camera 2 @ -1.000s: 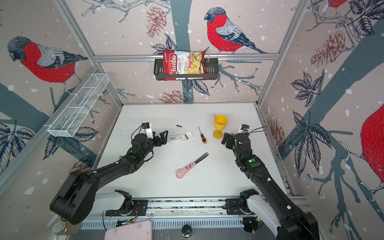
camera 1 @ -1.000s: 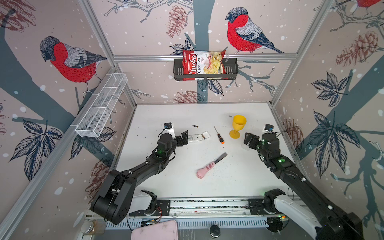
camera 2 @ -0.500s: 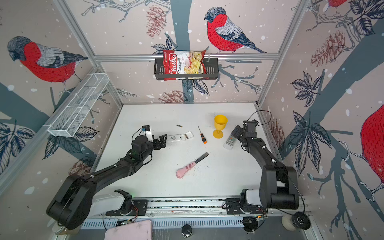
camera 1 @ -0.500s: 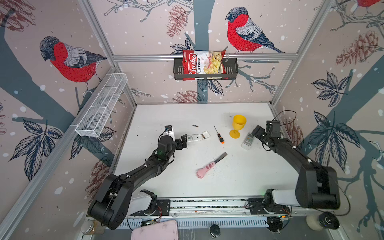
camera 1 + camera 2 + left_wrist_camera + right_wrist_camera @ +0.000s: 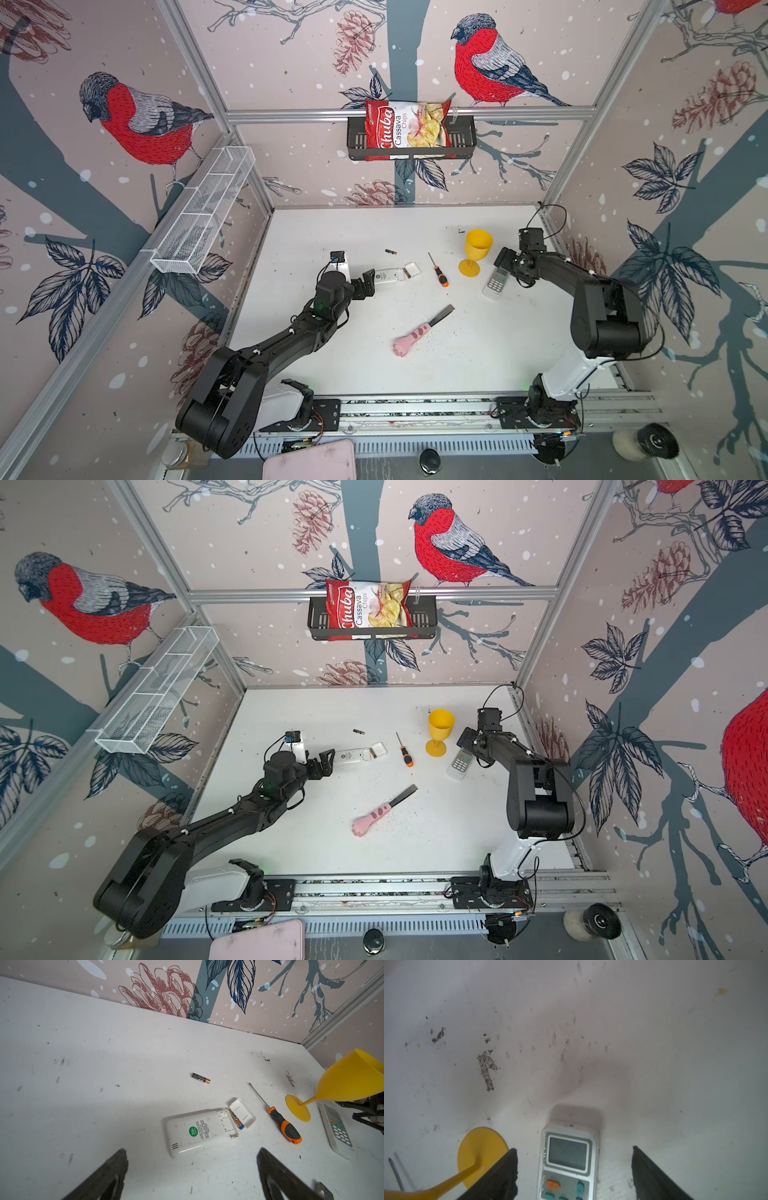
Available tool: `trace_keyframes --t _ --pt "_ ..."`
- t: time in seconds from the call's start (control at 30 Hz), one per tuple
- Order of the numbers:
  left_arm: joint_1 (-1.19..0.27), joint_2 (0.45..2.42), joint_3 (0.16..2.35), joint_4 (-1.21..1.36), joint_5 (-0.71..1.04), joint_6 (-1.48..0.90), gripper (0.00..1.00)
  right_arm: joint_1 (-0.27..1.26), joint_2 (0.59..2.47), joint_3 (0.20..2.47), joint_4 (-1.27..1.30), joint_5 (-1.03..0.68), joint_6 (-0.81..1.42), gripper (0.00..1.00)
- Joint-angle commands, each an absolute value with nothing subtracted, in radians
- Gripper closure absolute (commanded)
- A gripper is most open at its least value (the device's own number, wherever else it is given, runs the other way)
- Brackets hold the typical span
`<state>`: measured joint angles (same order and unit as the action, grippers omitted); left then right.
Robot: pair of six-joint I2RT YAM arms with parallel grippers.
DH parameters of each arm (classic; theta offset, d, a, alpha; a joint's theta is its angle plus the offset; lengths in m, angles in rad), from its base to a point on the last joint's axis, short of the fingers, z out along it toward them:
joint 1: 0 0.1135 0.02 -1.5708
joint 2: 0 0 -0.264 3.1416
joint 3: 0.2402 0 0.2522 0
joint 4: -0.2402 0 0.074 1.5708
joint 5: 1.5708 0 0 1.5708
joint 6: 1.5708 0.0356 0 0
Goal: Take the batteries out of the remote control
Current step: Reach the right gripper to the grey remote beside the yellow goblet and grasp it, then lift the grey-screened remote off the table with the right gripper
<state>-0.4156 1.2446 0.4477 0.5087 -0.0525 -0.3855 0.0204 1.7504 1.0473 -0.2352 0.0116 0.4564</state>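
Left gripper (image 5: 366, 283): is hanging empty with jaws wide apart, just at nine o'clock of the open remote (image 5: 195, 1132) in both top views, touching nothing
Right gripper (image 5: 504, 258): is straddling the screen end of the second remote (image 5: 568, 1159), jaws spread with a gap on each side, gripping nothing
Open remote: is lying face down mid-table, compartment bared at its three o'clock end, the battery cover (image 5: 242, 1113) resting just beside that end
Loose battery (image 5: 200, 1078): is lying on its side on the table (image 5: 104, 1064) at twelve o'clock of the open remote, well apart from it
Other battery (image 5: 236, 1121): is showing as a gold-and-blue strip at the compartment's outer edge, against the cover; whether it is sitting in its slot cannot be told
Handling: the cells are looking light, rigid, smooth and round, so probably rolling or squirting from a skewed pinch; the remote shell is likely sliding if pushed
Where to hold: pinching across the barrel at mid-length is seeming safest, with the remote's long sides braced
Neighbours: the screwdriver (image 5: 284, 1128) is lying and the goblet (image 5: 351, 1082) is standing at three o'clock, between the two remotes
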Motion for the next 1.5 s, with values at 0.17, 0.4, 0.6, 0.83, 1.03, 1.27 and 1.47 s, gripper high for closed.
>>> trace_keyframes --t 0.17,0.4,0.6,0.83,1.03,1.27,1.47 --pt "-0.417 1.252 0.448 0.529 -0.052 -0.380 0.04 0.044 1.819 1.063 -0.274 0.024 0.418 0.15" --pt "-0.417 1.249 0.446 0.529 -0.051 -0.382 0.04 0.052 1.873 1.088 -0.270 0.018 0.421 0.22" --pt "-0.417 1.256 0.447 0.532 -0.051 -0.379 0.04 0.052 1.884 1.103 -0.279 0.007 0.420 0.29" --pt "-0.417 1.272 0.449 0.532 -0.052 -0.381 0.04 0.074 1.865 1.093 -0.302 0.012 0.416 0.27" --pt "-0.417 1.284 0.451 0.548 -0.035 -0.389 0.04 0.091 1.869 1.081 -0.301 0.022 0.421 0.28" --pt "-0.417 1.277 0.449 0.543 -0.035 -0.389 0.04 0.090 1.892 1.089 -0.313 0.048 0.397 0.38" --pt "-0.417 1.286 0.445 0.540 -0.045 -0.390 0.04 0.089 1.895 1.080 -0.319 0.060 0.381 0.47"
